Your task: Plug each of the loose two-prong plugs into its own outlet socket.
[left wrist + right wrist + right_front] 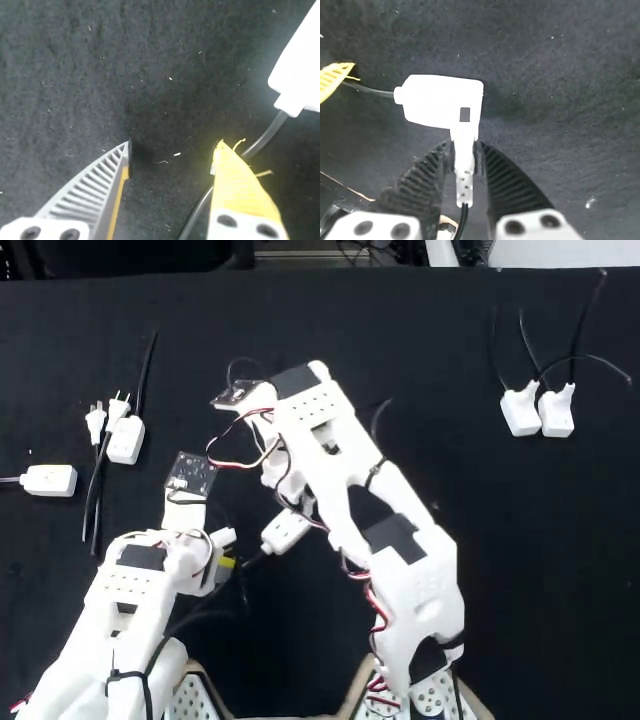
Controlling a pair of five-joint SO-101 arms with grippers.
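R claw [465, 147]: clamped on 1 white plug [464, 185], nose seated in socket block [442, 105], mid-desk [480, 540]. Block face: 1 small dark square. L claw [174, 150]: wide, over bare cloth, just beside that block. Far left: 2 loose plugs [96, 422], 2 sockets [125, 440]. Far right: 2 white blocks [520, 412] w/ black cords.

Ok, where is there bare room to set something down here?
Bare cloth between the right arm and the two white sockets, down to the near edge. Crowded: the loose plugs and outlet blocks at left, and the middle, where the right gripper holds a plug.
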